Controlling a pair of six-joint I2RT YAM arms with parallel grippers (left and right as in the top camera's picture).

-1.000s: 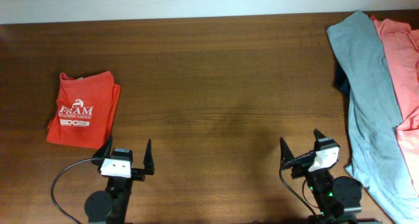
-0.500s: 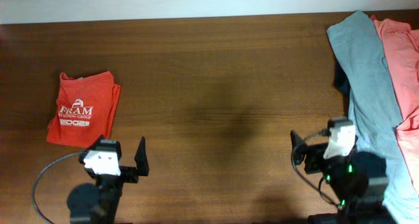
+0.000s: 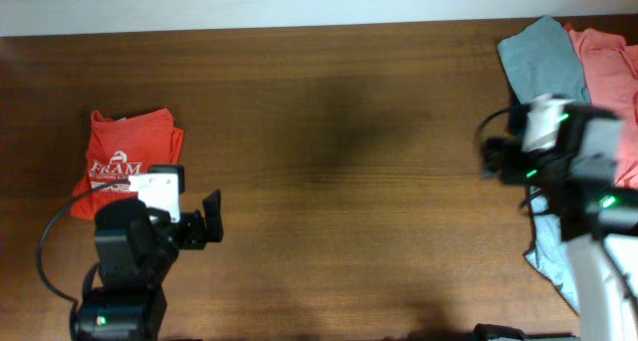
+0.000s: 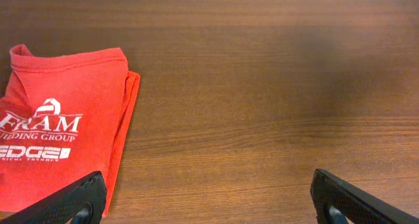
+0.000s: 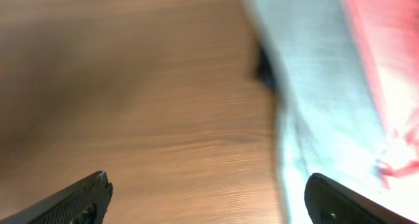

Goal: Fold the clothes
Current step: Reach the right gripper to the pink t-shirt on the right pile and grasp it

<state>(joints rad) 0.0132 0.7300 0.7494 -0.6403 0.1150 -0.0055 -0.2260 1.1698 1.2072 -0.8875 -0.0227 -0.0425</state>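
Tabletop (image 3: 319, 132) of dark wood, pale strip (image 3: 249, 2) beyond its far edge; left fingers (image 4: 72, 201) and right fingers (image 5: 82, 198) wide apart, empty

Left arm (image 3: 125, 256), lower left: black housing, white wrist block (image 3: 157, 186), looping black cable (image 3: 45, 256). Right arm (image 3: 598, 276), right edge: white link, grey-white head (image 3: 573, 132), green lights (image 3: 603, 201). Fingers (image 4: 72, 201): matte black.

"FRAM", "EDGE" on red-orange T-shirt (image 4: 65, 99)

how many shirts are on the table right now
3: a folded red-orange shirt at the left, a spread grey-blue shirt at the right, a salmon-pink shirt beside it at the edge. More may be hidden under them.
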